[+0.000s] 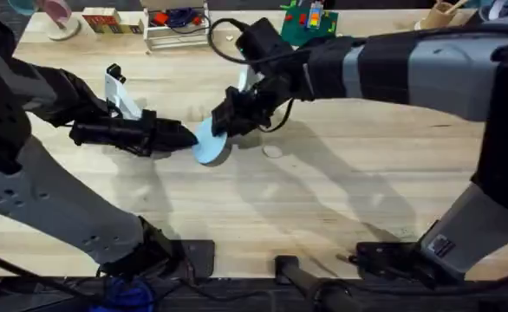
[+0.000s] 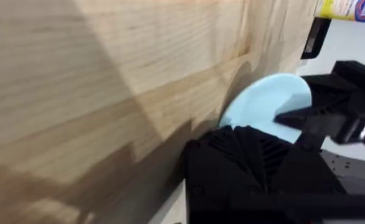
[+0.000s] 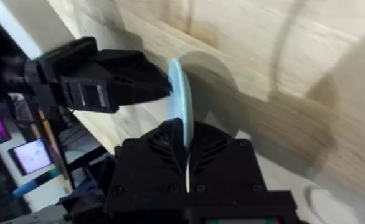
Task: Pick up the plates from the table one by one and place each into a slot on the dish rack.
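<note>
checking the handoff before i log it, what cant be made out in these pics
- Overhead: the light blue plate has its rim covered by the right claw and left claw.
- Left wrist: the plate's lower edge sits behind the claw body.
- Overhead: the dish rack is not identifiable among far-edge items.

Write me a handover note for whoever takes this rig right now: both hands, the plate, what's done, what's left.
Right hand: shut on the light blue plate, gripping its rim edge-on; the right wrist view shows the plate standing between its fingers.
Left hand: at the plate's opposite edge, tip touching or nearly so; whether it grips cannot be told.
Plate: tilted up over the middle of the table, between the two hands.
Done: one plate lifted. None can be seen slotted yet.
Left: carry this plate to a rack slot, then any others. I cannot pick out the rack with certainty from these views.
</note>
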Motion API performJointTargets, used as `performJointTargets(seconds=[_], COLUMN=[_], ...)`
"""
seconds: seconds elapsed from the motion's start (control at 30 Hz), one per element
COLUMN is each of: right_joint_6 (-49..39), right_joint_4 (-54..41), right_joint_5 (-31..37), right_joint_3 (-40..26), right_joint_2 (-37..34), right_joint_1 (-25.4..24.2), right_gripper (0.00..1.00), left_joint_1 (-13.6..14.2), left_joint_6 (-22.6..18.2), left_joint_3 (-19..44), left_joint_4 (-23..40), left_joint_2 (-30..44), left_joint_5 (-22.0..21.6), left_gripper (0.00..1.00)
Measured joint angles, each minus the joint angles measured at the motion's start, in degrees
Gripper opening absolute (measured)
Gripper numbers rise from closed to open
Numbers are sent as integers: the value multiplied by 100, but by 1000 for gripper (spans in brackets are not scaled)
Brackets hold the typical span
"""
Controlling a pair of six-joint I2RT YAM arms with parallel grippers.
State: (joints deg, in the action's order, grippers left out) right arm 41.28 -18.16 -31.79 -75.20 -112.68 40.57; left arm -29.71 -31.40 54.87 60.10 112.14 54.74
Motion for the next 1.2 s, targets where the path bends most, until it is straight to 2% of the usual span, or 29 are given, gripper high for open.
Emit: performJointTargets(seconds=[0.2, 0.37, 0.7, 0.83, 1.03, 1.2], right_joint_6=[-342, -983, -2548, -2923, -3153, -3220], right_joint_4=[-677, -1827, -4452, -5192, -5898, -6178], right_joint_5=[-234, 169, 2301, 2995, 3882, 4331], right_joint_3=[-78, -447, -1934, -2518, -3134, -3233], right_joint_2=[2, 146, 321, 514, 1135, 1739], right_joint_1=[-331, -395, -391, -395, -395, -409], right_gripper=[30, 31, 31, 31, 31, 31], left_joint_1=[41, 314, 1556, 1885, 1996, 1996], left_joint_6=[-35, 57, 773, 1040, 1435, 1719], left_joint_3=[-2, 135, 1422, 1926, 2363, 2525], left_joint_4=[102, 450, 1338, 1765, 2259, 2456], left_joint_2=[-435, -1217, -2725, -3270, -3916, -4359], left_joint_5=[-155, -431, -1644, -2215, -3008, -3597], left_gripper=[41, 41, 40, 40, 41, 41])
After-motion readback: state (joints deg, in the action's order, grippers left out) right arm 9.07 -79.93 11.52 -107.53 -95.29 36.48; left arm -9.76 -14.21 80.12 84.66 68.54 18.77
